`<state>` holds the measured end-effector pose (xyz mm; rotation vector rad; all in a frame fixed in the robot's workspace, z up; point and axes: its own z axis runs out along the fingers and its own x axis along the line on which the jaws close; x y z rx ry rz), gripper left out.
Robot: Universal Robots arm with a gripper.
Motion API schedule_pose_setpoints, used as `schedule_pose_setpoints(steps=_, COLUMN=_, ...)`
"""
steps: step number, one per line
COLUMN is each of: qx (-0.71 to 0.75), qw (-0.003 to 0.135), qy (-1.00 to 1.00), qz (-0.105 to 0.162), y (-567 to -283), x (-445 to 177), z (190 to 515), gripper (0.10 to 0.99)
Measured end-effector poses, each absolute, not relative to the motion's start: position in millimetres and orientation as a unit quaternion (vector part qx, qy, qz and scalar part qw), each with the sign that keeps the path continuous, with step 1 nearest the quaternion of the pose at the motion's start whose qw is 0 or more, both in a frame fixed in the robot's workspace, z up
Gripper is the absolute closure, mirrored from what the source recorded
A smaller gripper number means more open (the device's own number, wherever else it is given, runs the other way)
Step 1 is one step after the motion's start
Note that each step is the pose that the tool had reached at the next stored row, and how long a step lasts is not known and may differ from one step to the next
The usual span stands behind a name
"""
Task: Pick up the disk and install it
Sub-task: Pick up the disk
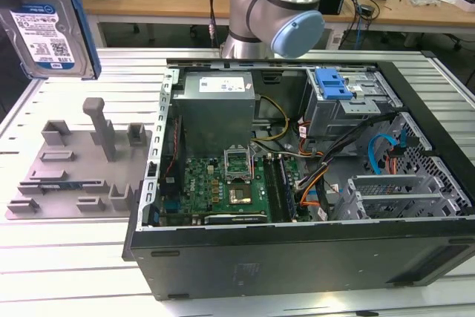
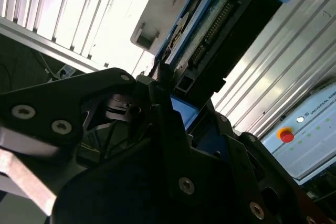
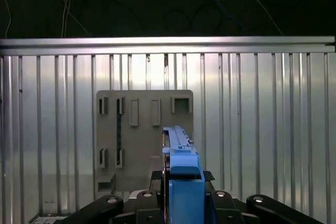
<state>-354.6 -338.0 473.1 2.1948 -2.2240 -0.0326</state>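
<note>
Between the jaws of my gripper, closed in tight, I hold the blue-railed disk edge-on, well above the grey fixture plate on the ribbed metal table. The open computer case sits toward the exterior view's right.

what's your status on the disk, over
Gripper shut on the disk, held upright in the air over the grey fixture plate. Not yet in the open computer case, to the exterior view's right.
</note>
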Motion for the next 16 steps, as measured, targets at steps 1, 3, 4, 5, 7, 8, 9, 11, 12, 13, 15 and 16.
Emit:
schedule_pose_setpoints(steps=1, qx=0.702, qw=0.009, qy=-0.712, qz=-0.011, y=-340, x=-349, z=473, gripper=0.718)
schedule_pose_setpoints(steps=3, qx=0.702, qw=0.01, qy=-0.712, qz=-0.012, y=-344, x=-338, z=474, gripper=0.718)
schedule_pose_setpoints(steps=4, qx=0.702, qw=0.01, qy=-0.712, qz=-0.012, y=-346, x=-331, z=474, gripper=0.718)
schedule_pose_setpoints(steps=5, qx=0.702, qw=0.01, qy=-0.712, qz=-0.012, y=-348, x=-326, z=475, gripper=0.718)
schedule_pose_setpoints(steps=7, qx=0.702, qw=0.01, qy=-0.712, qz=-0.012, y=-352, x=-317, z=475, gripper=0.718)
schedule_pose_setpoints(steps=8, qx=0.702, qw=0.011, qy=-0.712, qz=-0.013, y=-353, x=-314, z=475, gripper=0.718)
schedule_pose_setpoints(steps=9, qx=0.702, qw=0.011, qy=-0.712, qz=-0.013, y=-356, x=-305, z=476, gripper=0.718)
schedule_pose_setpoints(steps=11, qx=0.702, qw=0.011, qy=-0.712, qz=-0.013, y=-358, x=-297, z=476, gripper=0.718)
schedule_pose_setpoints(steps=12, qx=0.702, qw=0.011, qy=-0.712, qz=-0.013, y=-360, x=-291, z=476, gripper=0.718)
schedule_pose_setpoints(steps=13, qx=0.702, qw=0.011, qy=-0.712, qz=-0.013, y=-362, x=-285, z=477, gripper=0.718)
schedule_pose_setpoints(steps=15, qx=0.702, qw=0.011, qy=-0.712, qz=-0.013, y=-365, x=-277, z=477, gripper=0.718)
schedule_pose_setpoints(steps=16, qx=0.702, qw=0.011, qy=-0.712, qz=-0.013, y=-366, x=-272, z=477, gripper=0.718)
